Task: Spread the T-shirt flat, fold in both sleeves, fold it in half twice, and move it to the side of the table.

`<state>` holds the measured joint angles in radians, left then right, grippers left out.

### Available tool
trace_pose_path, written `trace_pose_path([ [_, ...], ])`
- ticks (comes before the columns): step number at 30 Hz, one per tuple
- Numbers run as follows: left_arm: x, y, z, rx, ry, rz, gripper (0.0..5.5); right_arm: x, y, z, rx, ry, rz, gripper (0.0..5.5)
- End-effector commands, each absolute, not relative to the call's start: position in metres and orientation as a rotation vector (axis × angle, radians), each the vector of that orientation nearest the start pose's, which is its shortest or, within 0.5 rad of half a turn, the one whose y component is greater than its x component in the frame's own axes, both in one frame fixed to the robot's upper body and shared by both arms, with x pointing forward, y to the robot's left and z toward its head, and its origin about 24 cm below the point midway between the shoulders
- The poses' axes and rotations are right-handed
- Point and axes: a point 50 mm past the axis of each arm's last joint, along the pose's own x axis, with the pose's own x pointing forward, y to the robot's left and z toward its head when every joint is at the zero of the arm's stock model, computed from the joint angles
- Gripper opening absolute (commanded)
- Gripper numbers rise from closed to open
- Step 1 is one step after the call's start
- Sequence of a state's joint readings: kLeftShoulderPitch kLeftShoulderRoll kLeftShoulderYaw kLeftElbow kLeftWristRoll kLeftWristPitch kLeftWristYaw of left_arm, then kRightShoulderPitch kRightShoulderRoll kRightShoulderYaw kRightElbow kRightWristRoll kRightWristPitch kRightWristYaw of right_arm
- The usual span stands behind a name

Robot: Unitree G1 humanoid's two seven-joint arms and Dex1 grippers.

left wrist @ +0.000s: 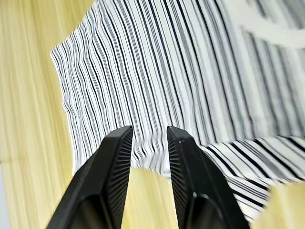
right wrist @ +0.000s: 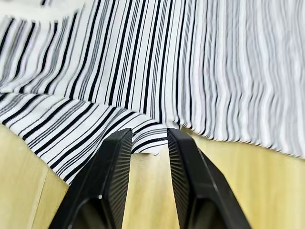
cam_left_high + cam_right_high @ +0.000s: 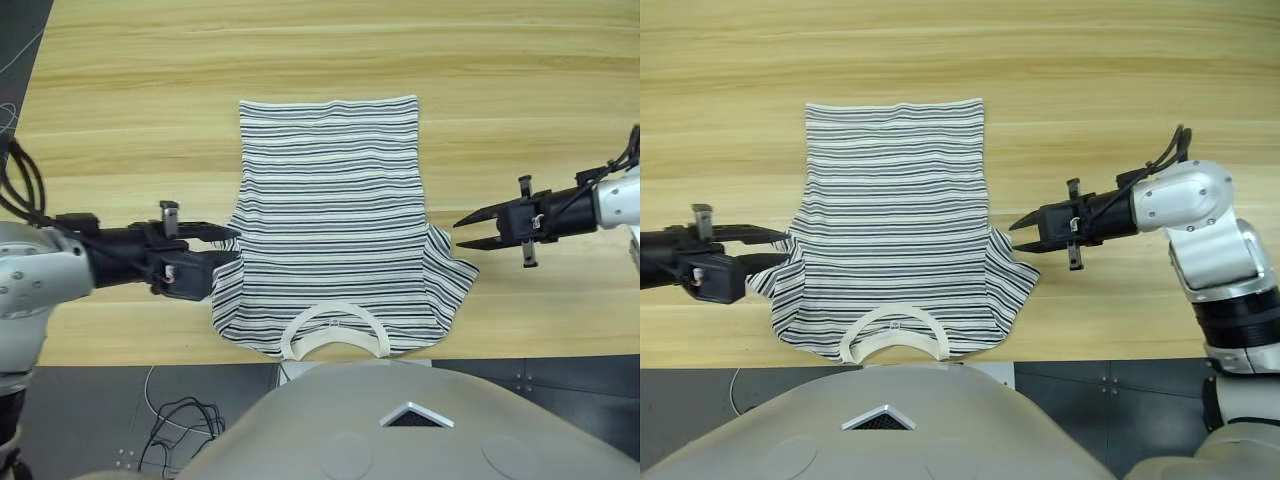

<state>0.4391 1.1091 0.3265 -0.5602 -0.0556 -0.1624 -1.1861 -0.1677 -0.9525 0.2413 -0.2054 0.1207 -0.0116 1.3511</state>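
**My two hands sit at the sides of the striped T-shirt**

My left hand (image 3: 238, 244) is spread, with its two fingers apart. Its tips are right at the left edge of the T-shirt (image 3: 330, 200). My right hand (image 3: 459, 233) is spread too, and its tips are just beside the right sleeve (image 3: 450, 275). The T-shirt lies flat on the wooden table (image 3: 520, 100), between my hands. Its white collar (image 3: 335, 330) is close to me and its bottom edge is far away.

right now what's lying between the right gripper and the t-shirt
Only a thin strip of bare wooden table separates the open right gripper from the right sleeve of the T-shirt; nothing else lies there. The left eye view shows it.
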Motion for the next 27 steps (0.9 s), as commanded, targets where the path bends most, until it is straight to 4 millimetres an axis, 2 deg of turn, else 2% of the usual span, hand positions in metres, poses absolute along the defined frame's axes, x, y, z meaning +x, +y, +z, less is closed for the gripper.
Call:
trace_pose_path([
  [1,0.156,0.275,0.143,1.02,0.504,-1.181,1.32,0.221,-0.204,0.117,-0.889,0.361,1.51,1.34],
  [3,0.158,0.296,0.129,0.885,0.579,-1.12,1.32,0.222,-0.205,0.116,-0.887,0.362,1.489,1.34],
  [7,0.155,0.316,0.093,0.64,0.675,-1.076,2.01,0.22,-0.204,0.111,-0.874,0.365,1.479,1.4],
  [10,0.154,0.332,0.077,0.555,0.747,-1.027,2.65,0.219,-0.205,0.108,-0.866,0.373,1.478,1.4],
  [11,0.152,0.336,0.074,0.504,0.76,-1.021,2.68,0.219,-0.206,0.108,-0.865,0.376,1.476,1.4],
  [14,0.151,0.339,0.072,0.41,0.756,-1.013,2.68,0.219,-0.206,0.107,-0.864,0.381,1.475,1.4],
  [25,0.151,0.336,0.063,0.391,0.77,-1.015,2.68,0.221,-0.209,0.103,-0.878,0.385,1.461,1.4],
  [27,0.15,0.336,0.061,0.394,0.782,-1.015,2.36,0.221,-0.209,0.102,-0.881,0.385,1.458,1.4],
])
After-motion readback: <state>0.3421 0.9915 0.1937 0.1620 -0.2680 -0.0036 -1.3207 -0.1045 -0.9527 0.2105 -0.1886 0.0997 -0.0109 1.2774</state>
